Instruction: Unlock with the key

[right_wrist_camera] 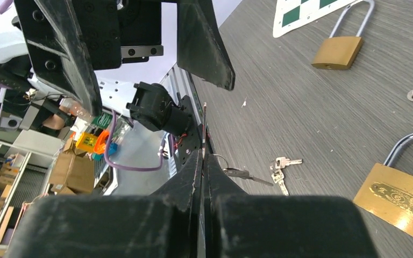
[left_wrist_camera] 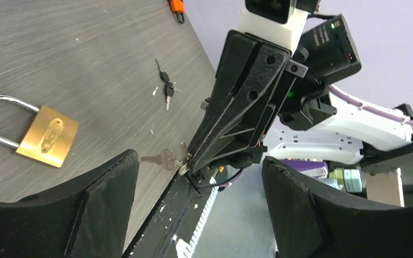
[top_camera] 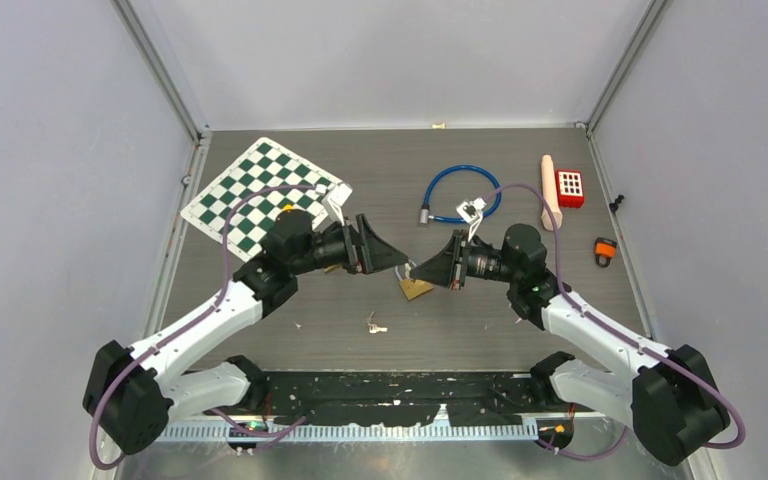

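Left gripper (top_camera: 392, 255) — jaws wide apart, holding nothing, raised well off the table. Padlock (left_wrist_camera: 47, 135) — brass, lying flat and untouched, below and between the two gripper tips; long axis along the table, shackle pointing away from the key, base end facing it. Key (left_wrist_camera: 161, 159) — pinched at its head, blade pointing out toward the left gripper, above the padlock's level. Right gripper (top_camera: 422, 270) — clamped on the key. Judgement: the free left gripper looks best placed to take the key.
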`<action>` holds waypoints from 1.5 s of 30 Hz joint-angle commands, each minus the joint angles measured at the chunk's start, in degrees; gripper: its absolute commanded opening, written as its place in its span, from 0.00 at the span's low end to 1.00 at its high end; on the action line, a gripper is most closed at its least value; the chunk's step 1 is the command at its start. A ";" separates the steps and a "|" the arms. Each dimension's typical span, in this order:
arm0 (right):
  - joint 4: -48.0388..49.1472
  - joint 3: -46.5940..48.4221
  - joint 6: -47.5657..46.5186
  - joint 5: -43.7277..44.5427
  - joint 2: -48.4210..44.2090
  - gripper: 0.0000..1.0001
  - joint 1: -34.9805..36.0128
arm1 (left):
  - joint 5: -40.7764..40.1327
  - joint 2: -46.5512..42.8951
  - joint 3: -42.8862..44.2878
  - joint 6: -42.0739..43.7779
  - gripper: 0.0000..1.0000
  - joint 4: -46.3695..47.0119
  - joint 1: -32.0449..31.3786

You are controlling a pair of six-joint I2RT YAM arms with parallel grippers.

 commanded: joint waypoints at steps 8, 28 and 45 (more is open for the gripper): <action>9.54 1.98 4.23 -6.06 1.39 0.05 -0.32 | 3.36 4.93 3.79 -0.97 0.53 7.61 -3.77; 15.46 1.21 8.14 -4.93 2.69 0.05 -0.15 | 1.70 4.74 1.92 -4.39 0.00 12.61 -4.67; 23.85 -4.48 13.10 7.10 -0.41 0.25 1.42 | -12.00 3.71 -8.99 -19.91 0.00 32.78 -4.87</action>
